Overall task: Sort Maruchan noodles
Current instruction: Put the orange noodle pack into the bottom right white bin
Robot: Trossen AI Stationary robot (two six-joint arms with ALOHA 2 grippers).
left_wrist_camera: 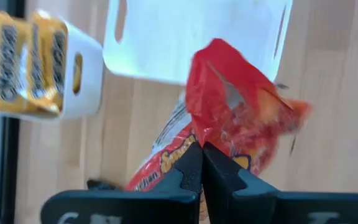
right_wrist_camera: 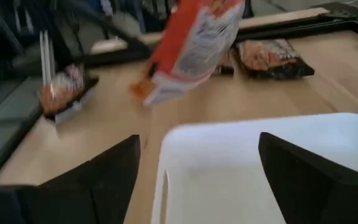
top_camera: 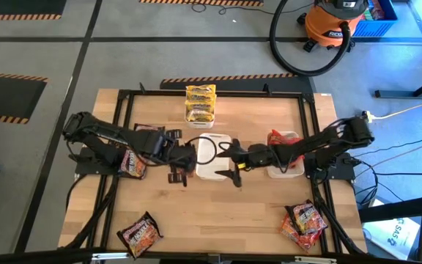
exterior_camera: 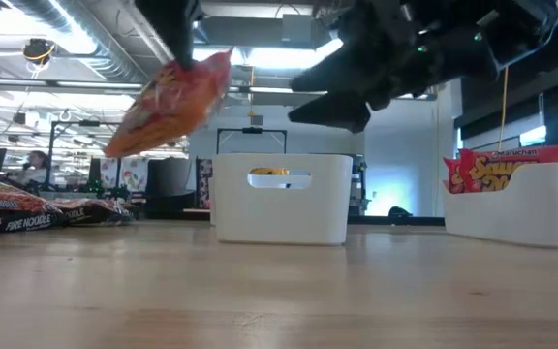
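Left tool clamps red-orange packet above middle tray edge; right tool gapes alongside.

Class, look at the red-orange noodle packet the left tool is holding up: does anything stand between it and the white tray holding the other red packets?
Yes. The middle white tray and the open right tool lie between the held packet and the right tray.

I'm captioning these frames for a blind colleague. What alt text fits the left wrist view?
The left gripper, shut on a red-orange Maruchan noodle packet, holds it above the wooden table near an empty white tray. Beside it, another white tray holds yellow packets.
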